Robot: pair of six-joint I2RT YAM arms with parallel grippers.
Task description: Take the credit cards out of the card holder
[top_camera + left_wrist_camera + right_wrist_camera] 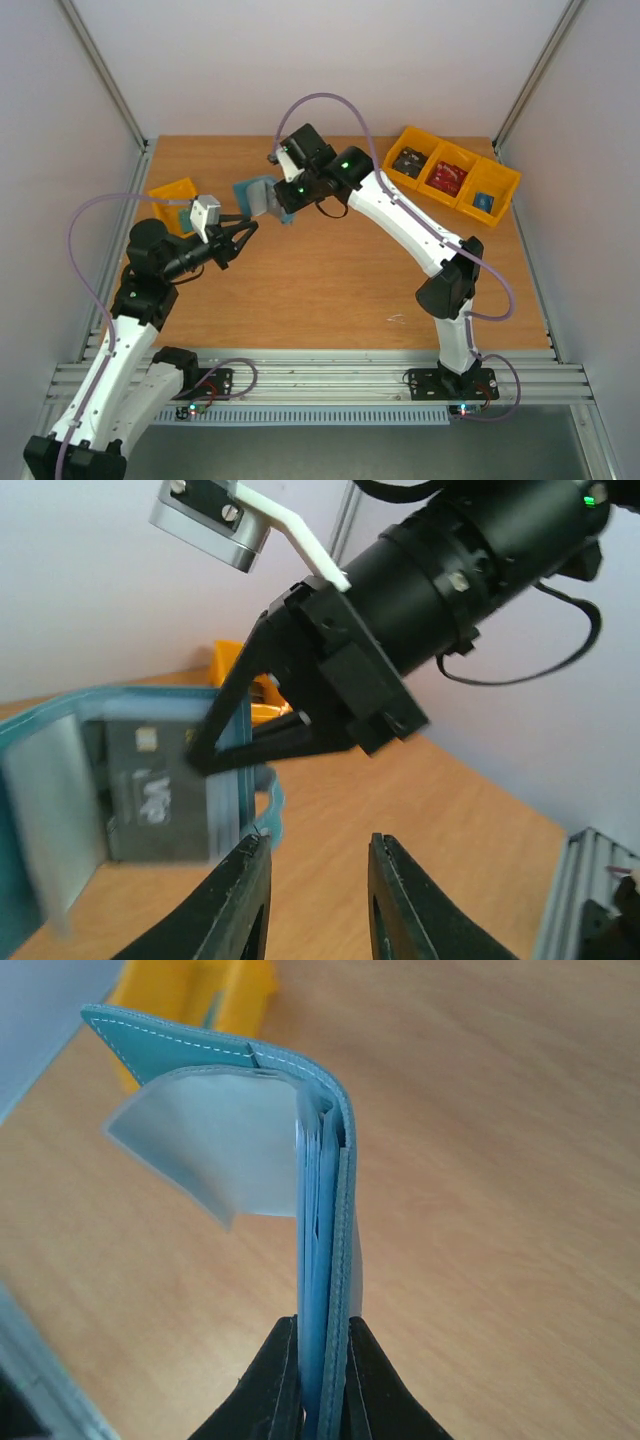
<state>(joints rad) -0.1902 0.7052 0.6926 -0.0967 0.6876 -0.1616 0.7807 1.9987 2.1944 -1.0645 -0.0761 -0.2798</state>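
Pinched mid-frame in right gripper: teal-blue stitched folding card holder, dark grey card slotted inside; left gripper parted, empty.

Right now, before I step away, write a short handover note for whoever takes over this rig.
Right gripper: shut on the edge of the card holder, holding it open, off the table.
Left gripper: open, empty, just in front of the holder.
Cards: a dark grey card sits in its slot; I cannot tell about any others.
Done: holder lifted and presented.
Left: pull every card out.
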